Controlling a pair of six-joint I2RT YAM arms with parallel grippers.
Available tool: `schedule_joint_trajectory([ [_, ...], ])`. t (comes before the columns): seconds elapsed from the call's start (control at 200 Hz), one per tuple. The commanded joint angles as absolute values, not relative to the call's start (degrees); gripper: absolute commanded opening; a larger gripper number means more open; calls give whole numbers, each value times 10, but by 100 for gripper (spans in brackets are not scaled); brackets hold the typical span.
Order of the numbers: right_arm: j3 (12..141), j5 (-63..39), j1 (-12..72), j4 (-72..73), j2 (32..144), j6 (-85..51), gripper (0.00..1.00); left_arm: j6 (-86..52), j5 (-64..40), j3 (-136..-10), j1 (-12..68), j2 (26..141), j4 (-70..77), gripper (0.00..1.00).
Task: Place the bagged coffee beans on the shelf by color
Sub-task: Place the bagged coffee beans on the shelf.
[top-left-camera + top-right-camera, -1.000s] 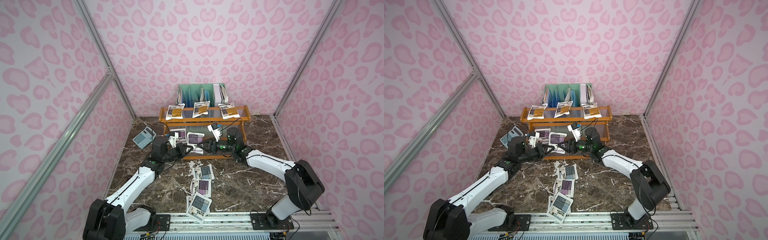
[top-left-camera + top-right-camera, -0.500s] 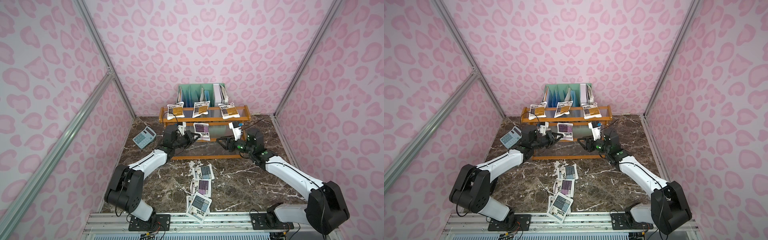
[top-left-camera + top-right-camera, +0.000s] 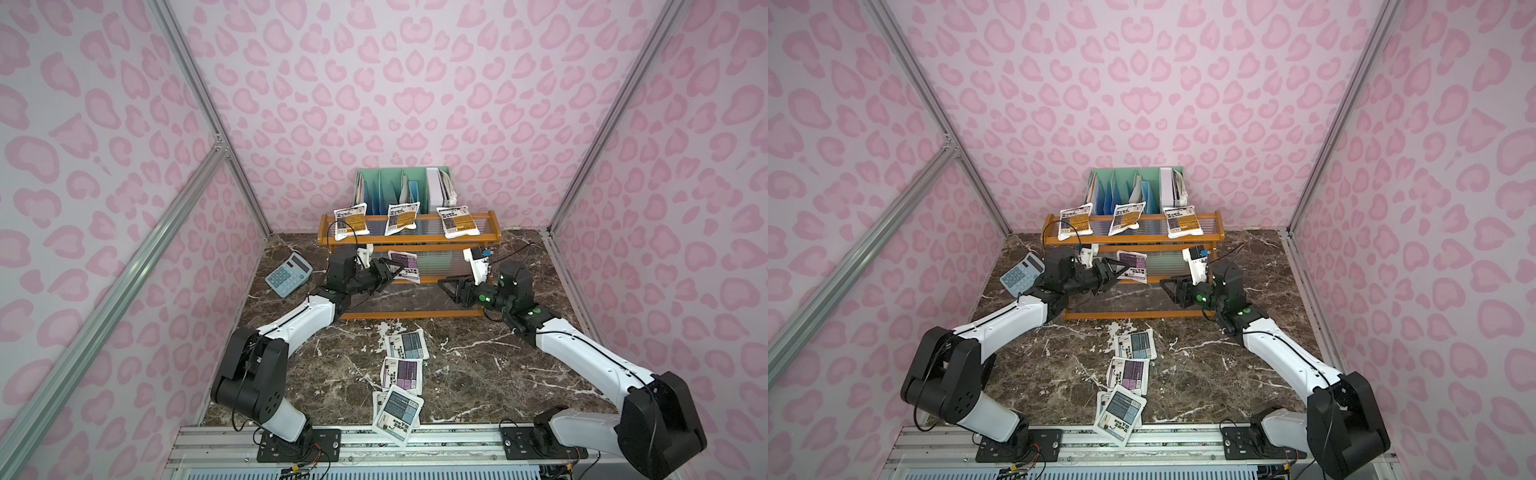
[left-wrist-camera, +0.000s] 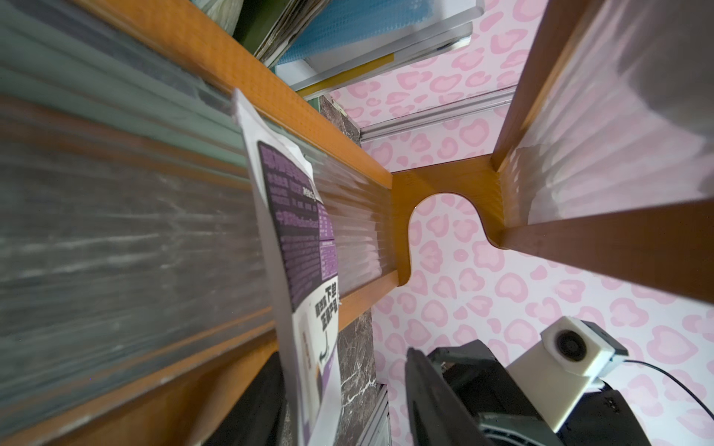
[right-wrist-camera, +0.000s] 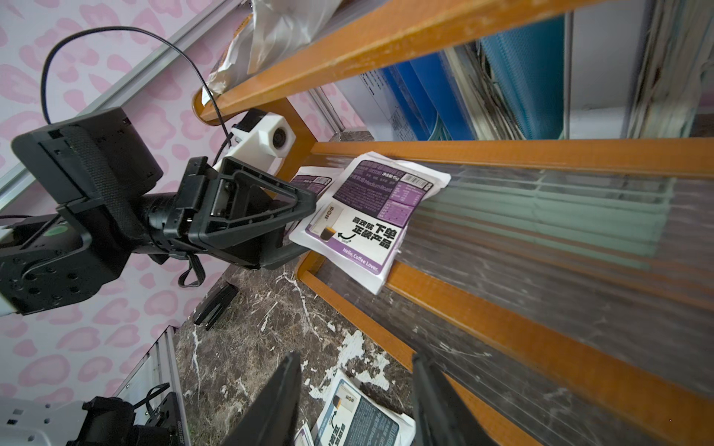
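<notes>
The orange-brown shelf (image 3: 409,239) stands at the back. Three yellow-orange bagged coffee beans (image 3: 351,220) lie along its top tier. A purple pouch (image 3: 404,266) rests tilted on the middle tier, its edge over the front rail, partly covering a second purple pouch (image 5: 313,181). My left gripper (image 3: 390,272) is open at that pouch's near end; the pouch (image 4: 309,270) leans against one finger. My right gripper (image 3: 451,289) stands open and empty before the shelf's right side. On the table lie a grey-blue pouch (image 3: 406,345), a purple one (image 3: 402,374) and another grey-blue one (image 3: 398,411).
A light-blue calculator (image 3: 289,274) lies left of the shelf, close to my left arm. A mint-green file rack (image 3: 403,189) with books stands behind the shelf. The nearest grey-blue pouch overlaps a white pouch and hangs over the metal rail (image 3: 457,440) at the table's front edge.
My left gripper has moved forward to the middle tier with the purple pouch and has opened. My right gripper has drawn back to the right.
</notes>
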State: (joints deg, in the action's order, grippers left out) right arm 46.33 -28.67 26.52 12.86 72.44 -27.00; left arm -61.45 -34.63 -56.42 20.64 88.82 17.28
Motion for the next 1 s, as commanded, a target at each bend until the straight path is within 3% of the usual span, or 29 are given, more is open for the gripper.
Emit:
schedule_joint_trajectory([
  [0.0,461,-279,267,128,721,-266,49,-578,-331,-572,210,865,107,53],
  [0.275,436,-264,297,89,719,-237,50,-498,-277,-593,212,831,-52,55],
  [0.655,429,-254,302,112,722,-258,50,-534,-288,-619,213,898,-4,54],
  [0.995,425,-268,309,111,719,-246,54,-539,-286,-620,214,870,10,55],
])
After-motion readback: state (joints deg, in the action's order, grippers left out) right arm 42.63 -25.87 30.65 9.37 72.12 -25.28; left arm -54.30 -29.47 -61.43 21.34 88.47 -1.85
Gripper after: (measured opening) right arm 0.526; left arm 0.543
